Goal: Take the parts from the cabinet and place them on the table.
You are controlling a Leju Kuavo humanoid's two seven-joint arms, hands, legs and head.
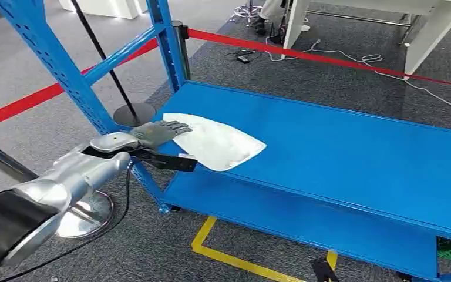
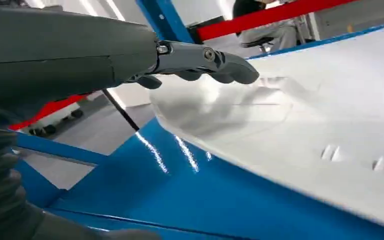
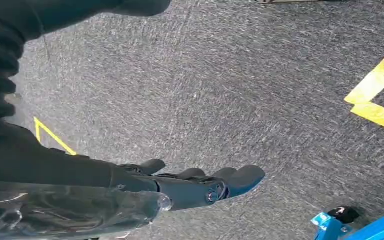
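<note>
— On the left side of the head view, what is the arm doing?

— The silver left arm reaches forward over the corner of the blue cabinet. Its left hand is held flat, palm down, fingers stretched out together over the near edge of the white part. It grips nothing; the fingers hover just above, and the left wrist view shows them extended over the sheet's surface.

— And the part itself?

— A thin, flat white panel with rounded corners, lying on the upper shelf near the left front corner, beside the blue upright post. The left wrist view shows small raised marks on its face.

— Further right?

— Bare blue shelf, then grey carpet crossed by a red barrier tape.

— The other hand?

— The right hand hangs over the carpet near yellow floor tape, fingers loosely apart, holding nothing.
</note>
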